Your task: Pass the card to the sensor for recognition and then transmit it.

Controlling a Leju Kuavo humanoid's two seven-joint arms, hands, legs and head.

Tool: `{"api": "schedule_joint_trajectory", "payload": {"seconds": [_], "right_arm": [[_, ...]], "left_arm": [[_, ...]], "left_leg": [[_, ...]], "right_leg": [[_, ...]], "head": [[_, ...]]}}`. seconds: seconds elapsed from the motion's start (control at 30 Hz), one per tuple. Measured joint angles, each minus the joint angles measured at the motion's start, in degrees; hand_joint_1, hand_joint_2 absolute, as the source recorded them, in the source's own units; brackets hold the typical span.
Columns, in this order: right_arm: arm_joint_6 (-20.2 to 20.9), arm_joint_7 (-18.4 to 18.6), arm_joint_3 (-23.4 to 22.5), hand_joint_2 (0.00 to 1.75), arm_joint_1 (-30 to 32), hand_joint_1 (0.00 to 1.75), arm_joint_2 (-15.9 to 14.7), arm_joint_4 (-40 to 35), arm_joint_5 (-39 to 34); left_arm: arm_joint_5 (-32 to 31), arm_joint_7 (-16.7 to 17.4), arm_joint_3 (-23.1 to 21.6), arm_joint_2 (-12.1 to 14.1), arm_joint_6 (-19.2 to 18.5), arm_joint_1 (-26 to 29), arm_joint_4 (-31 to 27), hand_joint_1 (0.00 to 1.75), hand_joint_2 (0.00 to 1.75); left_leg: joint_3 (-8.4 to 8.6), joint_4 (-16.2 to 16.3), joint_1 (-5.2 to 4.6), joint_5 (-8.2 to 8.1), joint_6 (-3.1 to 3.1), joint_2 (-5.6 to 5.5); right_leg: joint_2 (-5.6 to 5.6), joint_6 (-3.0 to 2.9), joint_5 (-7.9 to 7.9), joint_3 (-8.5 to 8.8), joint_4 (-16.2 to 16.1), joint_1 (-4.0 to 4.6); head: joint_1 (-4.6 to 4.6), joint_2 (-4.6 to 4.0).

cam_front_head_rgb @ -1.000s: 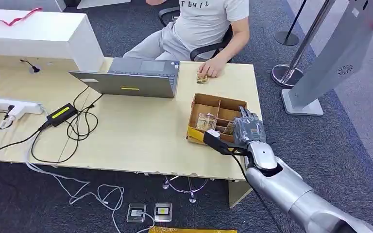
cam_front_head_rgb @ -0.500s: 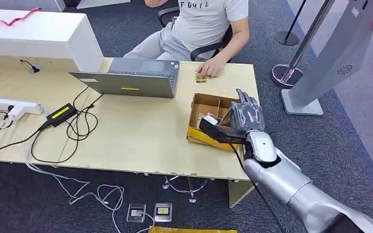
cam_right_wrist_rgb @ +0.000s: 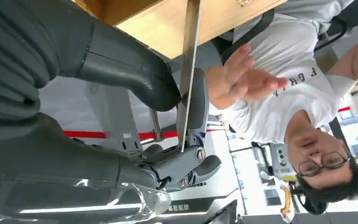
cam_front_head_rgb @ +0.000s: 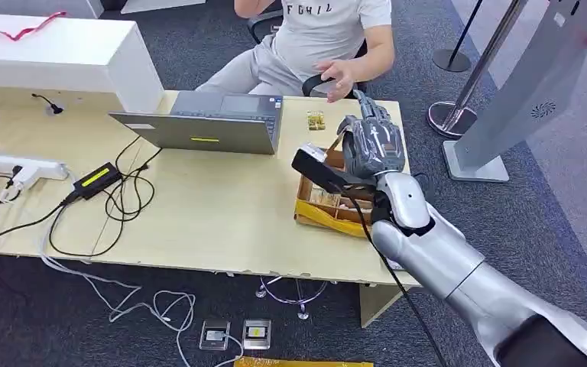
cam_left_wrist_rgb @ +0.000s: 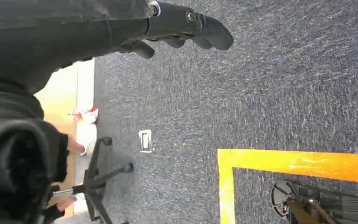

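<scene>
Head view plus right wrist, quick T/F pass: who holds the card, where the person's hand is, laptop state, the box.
1. The right hand pinches a card between thumb and fingers. True.
2. The person's hand rests flat on the table. False: it is raised, open, above the far edge.
3. The laptop is closed. False: it stands open, its lid's back toward the robot.
4. The cardboard box sits near the table's right end. True.
5. The left hand holds a card. False: it hangs over carpet, holding nothing.
</scene>
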Motion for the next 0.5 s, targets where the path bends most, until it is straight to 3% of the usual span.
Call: {"api": "schedule_joint_trajectory", "payload": {"seconds": [0.5], "right_arm": [[-0.4,0.2,-0.2,1.75,0.0,1.75,-0.2,0.2,-0.1]], "left_arm": [[-0.6,0.0,0.0,0.0,-0.2,-0.1,0.0,0.00,0.00]], "left_leg": [[0.02,0.0,0.00,0.00,0.00,0.00]], "right_leg": [[0.01,0.00,0.00,-0.01,0.0,0.01]], "head": [[0.00,0.00]]}}
